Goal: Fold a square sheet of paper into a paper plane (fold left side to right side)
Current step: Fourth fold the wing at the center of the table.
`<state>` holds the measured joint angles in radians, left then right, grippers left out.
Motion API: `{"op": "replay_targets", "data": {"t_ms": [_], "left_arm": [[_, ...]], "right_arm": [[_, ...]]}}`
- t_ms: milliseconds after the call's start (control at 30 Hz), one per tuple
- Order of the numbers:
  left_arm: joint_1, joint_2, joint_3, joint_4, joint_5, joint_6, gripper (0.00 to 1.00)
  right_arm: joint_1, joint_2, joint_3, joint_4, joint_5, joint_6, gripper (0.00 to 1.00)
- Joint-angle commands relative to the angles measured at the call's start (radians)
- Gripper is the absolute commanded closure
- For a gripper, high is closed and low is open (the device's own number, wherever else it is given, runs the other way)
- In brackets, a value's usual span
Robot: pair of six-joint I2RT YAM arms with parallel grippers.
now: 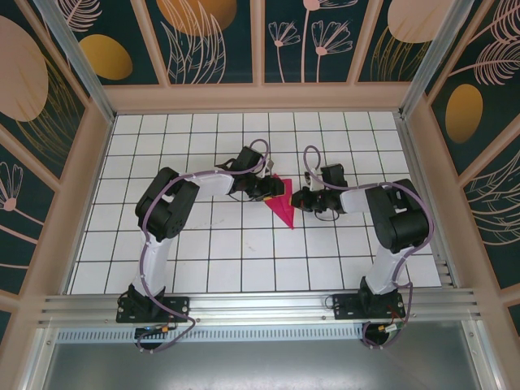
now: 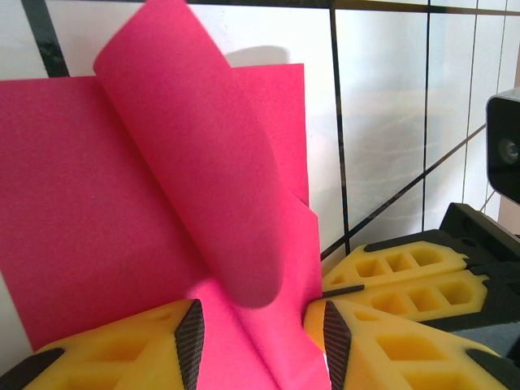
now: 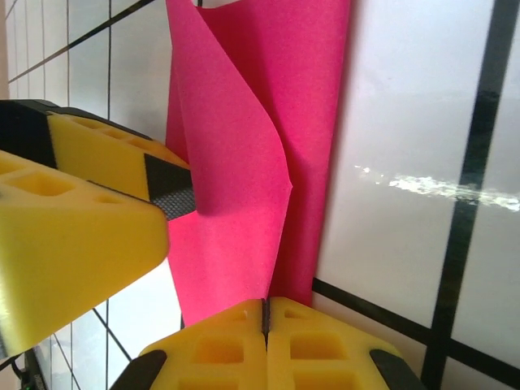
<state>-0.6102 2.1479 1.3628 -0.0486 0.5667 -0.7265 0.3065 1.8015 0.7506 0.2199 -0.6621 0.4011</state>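
Two arms, black with white links, bolted to an aluminium rail (image 1: pixel 260 307) at the near edge of the bench (image 1: pixel 203 252). One purple cable loops along each arm. Both arms reach inward and meet near mid-bench.

One paper (image 1: pixel 284 207): thin, matte, vivid pink. From above it is a narrow pointed shape, tip toward the rail, lying between the two end effectors. Wrist views: the lower layers lie flat on the tiles and one flap (image 2: pixel 203 179) stands up in a smooth curl, not creased down.

Four fingers in all, yellow moulded blocks with rectangular cut-outs and black ribbed pads.
- Left end effector (image 2: pixel 260 329): fingers spread and straddling the paper, which runs through the gap. One pad touches the raised flap.
- Right end effector (image 3: pixel 265 313): fingers pressed together, pinching the paper's edge at the seam, just beside the left one.

Bench surface: glossy white square tiles with dark grid lines. Beyond it, pale wood framing and dark teal wall panels (image 1: pixel 211 41) printed with orange discs and line-drawn leaves.
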Motion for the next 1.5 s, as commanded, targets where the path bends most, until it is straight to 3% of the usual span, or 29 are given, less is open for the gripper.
{"op": "replay_targets", "data": {"t_ms": [0, 567, 1000, 1167, 1467], "left_arm": [[-0.002, 0.032, -0.010, -0.041, -0.054, 0.027, 0.54], [-0.002, 0.021, -0.018, -0.033, -0.052, 0.024, 0.54], [-0.001, -0.109, 0.019, -0.082, -0.057, 0.058, 0.56], [-0.007, -0.062, 0.053, -0.046, 0.023, 0.044, 0.62], [-0.006, 0.065, 0.167, -0.030, 0.078, 0.034, 0.62]], "right_arm": [[-0.007, 0.018, 0.020, -0.029, 0.023, -0.023, 0.93], [0.003, 0.026, 0.032, -0.113, 0.092, -0.030, 0.93], [0.006, 0.033, 0.027, -0.159, 0.130, -0.031, 0.96], [0.009, 0.034, 0.030, -0.159, 0.132, -0.034, 0.96], [0.016, 0.039, 0.035, -0.165, 0.136, -0.036, 0.96]]}}
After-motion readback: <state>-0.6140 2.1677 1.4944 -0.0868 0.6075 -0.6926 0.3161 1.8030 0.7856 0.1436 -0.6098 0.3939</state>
